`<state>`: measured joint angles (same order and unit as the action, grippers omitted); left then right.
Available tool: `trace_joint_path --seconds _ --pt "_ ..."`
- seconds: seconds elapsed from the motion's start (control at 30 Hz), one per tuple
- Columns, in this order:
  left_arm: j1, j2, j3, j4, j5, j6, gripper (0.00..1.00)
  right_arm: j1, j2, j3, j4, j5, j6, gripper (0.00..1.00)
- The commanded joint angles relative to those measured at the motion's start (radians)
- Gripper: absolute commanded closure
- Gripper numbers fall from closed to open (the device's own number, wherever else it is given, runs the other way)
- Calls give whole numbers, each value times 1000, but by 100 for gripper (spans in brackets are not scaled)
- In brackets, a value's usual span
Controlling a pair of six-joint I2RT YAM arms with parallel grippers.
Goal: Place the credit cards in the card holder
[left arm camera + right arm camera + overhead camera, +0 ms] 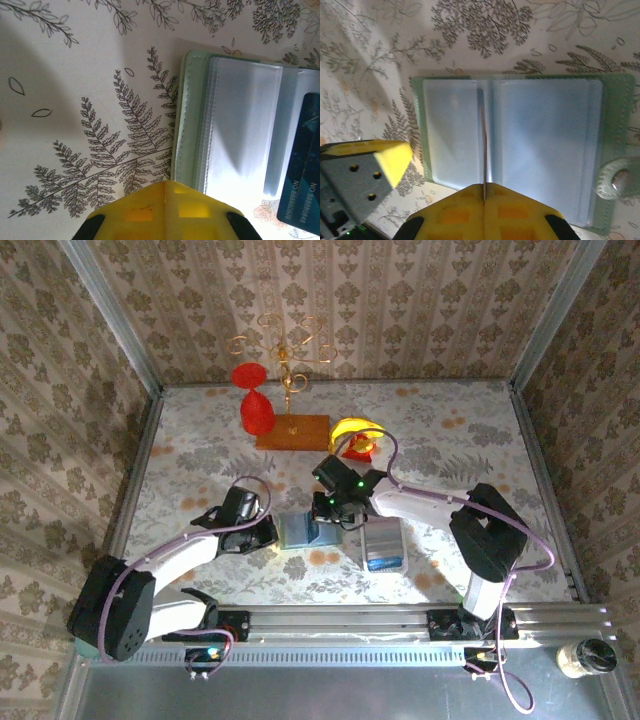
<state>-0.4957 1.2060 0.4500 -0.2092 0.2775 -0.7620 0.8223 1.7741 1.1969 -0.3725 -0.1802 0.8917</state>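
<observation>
The holder (545, 145) lies open on the bench (75, 100). The right hand (484, 192) is closed on a blue card (302, 165), edge-on over its sleeves. The left hand (165, 192), closed and empty, sits just beside the holder's edge.

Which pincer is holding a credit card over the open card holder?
The right pincer: a thin credit card, seen edge-on, is clamped in it above the card holder. The left pincer is shut at the holder's edge without a card.
</observation>
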Motion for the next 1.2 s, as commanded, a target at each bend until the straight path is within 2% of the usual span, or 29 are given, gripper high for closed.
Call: trace_joint_path --seconds 0.0,0.27,0.6,0.7,0.77,0.83,0.93,1.1,1.17 --pt "8 25 26 25 27 28 100 -3 24 12 52 19 25 100" --pt "8 45 23 31 34 35 100 -4 32 3 49 58 -42 100" --pt "8 42 26 22 37 40 100 -8 26 0 45 28 -57 100" --pt "8 11 18 25 37 44 100 -6 -27 3 37 5 -142 100" --pt "8 -13 16 25 38 49 100 -7 -74 31 -26 -10 -265 100" --pt "7 -37 15 25 40 56 100 -6 -134 66 -120 -46 -454 100" --pt "8 -66 13 25 41 66 100 -5 -255 77 -289 -57 -792 100" --pt "8 -77 18 14 43 84 100 -4 -576 -65 -517 -23 -1455 100" --pt "6 -79 16 12 44 84 100 -4 -666 -89 -631 -12 -1637 100"
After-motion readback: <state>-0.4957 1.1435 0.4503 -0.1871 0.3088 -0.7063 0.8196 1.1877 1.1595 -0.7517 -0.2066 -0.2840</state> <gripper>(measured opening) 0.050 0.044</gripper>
